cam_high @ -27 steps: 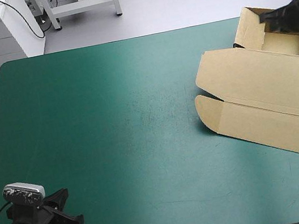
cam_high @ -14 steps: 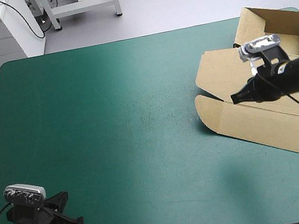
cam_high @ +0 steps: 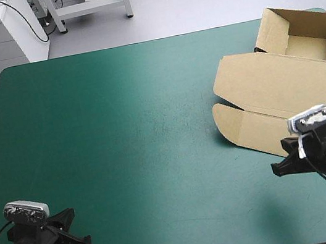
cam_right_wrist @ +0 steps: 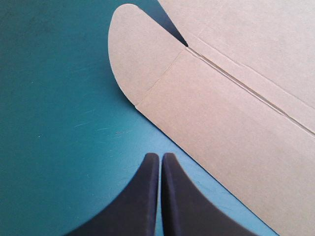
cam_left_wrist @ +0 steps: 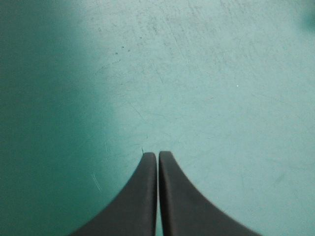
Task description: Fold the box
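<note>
1. Brown cardboard box (cam_high: 269, 85), a cut sheet of board. It lies on the right half of the teal-green table cover (cam_high: 118, 117). The tray part stands with walls raised at the far right corner, and the lid panels lie flat, reaching toward the near edge.
2. Rounded tab (cam_high: 229, 124) at the left end of the nearest lid panel. In the right wrist view this tab (cam_right_wrist: 138, 54) joins its panel along a scored crease. A shadow at its edge suggests that it lifts slightly off the cover.
3. Right gripper (cam_high: 277, 170), black fingers pressed together and holding nothing. It hangs over bare cover just beside the near edge of the box (cam_right_wrist: 236, 113), with its tip (cam_right_wrist: 160, 156) short of the board.
4. Left gripper (cam_high: 86, 240) at the near left corner, well apart from the box. Its fingers (cam_left_wrist: 147, 196) meet in one arch, empty, over bare cover (cam_left_wrist: 221, 73).
5. Handling, as a judgement:
   - The board is probably light and thin. It looks stiff across each panel and should bend readily only at the creases.
   - Its smooth face may slide on the cover when pushed.
   - Flat panels offer little purchase, so the free edge of the rounded tab or the lid's near edge looks the best place to pinch.
   - Hard squeezing could dent or kink the sheet.
</note>
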You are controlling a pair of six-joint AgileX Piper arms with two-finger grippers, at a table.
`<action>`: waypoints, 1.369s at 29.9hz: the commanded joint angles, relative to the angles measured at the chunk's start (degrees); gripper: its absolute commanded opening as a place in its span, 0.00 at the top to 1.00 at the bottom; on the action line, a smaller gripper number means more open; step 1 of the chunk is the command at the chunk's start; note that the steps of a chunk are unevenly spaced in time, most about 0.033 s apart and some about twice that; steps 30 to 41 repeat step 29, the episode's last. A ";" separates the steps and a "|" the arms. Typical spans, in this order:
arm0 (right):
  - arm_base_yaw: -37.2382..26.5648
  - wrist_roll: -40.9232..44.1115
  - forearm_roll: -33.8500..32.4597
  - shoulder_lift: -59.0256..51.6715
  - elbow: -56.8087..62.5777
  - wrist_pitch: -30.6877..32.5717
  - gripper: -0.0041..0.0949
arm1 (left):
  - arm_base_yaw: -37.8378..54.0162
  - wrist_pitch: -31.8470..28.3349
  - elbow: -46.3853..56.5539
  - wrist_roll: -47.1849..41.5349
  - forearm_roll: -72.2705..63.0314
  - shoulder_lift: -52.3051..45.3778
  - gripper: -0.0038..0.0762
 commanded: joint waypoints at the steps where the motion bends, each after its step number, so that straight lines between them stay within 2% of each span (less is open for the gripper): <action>1: 0.13 -0.51 0.91 -5.93 4.92 -9.08 0.96 | -0.23 -4.22 -1.55 -0.62 -0.12 -0.71 0.96; 6: 0.13 -1.30 0.91 -14.11 12.48 -15.85 0.96 | -0.23 -4.85 -1.55 1.47 0.01 -3.54 0.96; 10: 0.13 -1.33 0.91 -19.92 15.83 -17.43 0.96 | -0.23 -4.76 -1.55 3.03 0.01 -5.71 0.96; 13: 0.13 -0.57 -0.10 -23.82 16.19 -15.55 0.96 | -0.23 -4.76 -1.34 3.03 -0.11 -7.38 0.96; 17: 0.13 4.31 -4.05 -26.31 16.38 -8.83 0.96 | -0.23 -5.32 0.47 3.03 -0.11 -9.69 0.96; 23: 0.13 6.52 -4.48 -28.32 16.38 -6.31 0.96 | -0.23 -7.22 3.00 3.03 -0.33 -12.28 0.96; 41: 0.13 6.65 -4.48 -28.59 16.38 -6.06 0.96 | -0.23 -7.10 3.05 3.03 -0.44 -12.58 0.96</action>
